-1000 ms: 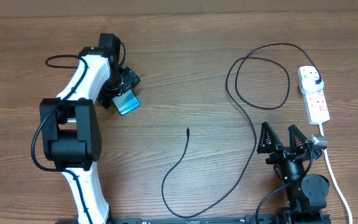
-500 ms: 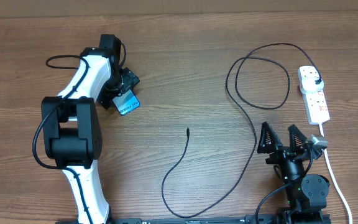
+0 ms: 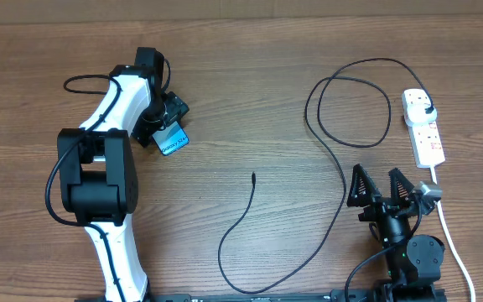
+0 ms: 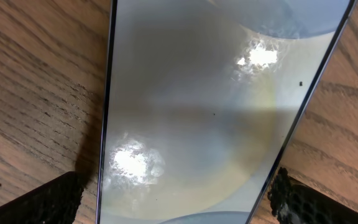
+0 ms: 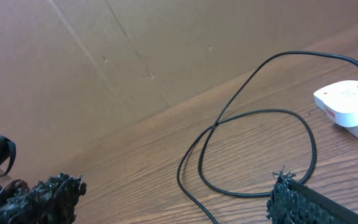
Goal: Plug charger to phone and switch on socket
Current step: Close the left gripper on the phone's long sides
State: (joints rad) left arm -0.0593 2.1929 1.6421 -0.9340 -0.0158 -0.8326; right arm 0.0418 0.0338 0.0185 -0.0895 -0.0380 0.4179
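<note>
The phone (image 3: 173, 139), its blue screen up, lies at the left of the table. My left gripper (image 3: 163, 126) is open around its long edges. In the left wrist view the phone (image 4: 210, 93) fills the frame, with the left gripper (image 4: 176, 199) open around it, one finger at each side edge. The charger, a thin black cable (image 3: 342, 180), loops across the right half. Its connector tip (image 3: 253, 175) lies free mid-table and its plug head (image 3: 427, 109) sits in the white socket (image 3: 426, 134). My right gripper (image 3: 382, 189) is open and empty, near the front edge, left of the socket's cord.
The socket's thick white cord (image 3: 447, 226) runs down the right side past my right arm. In the right wrist view the cable loop (image 5: 253, 112), the socket end (image 5: 347, 106) and the open right gripper (image 5: 173, 193) show before a brown cardboard wall (image 5: 135, 50).
Almost nothing. The left arm's elbow has shifted very slightly; the phone, the cable and the right arm have not moved.
</note>
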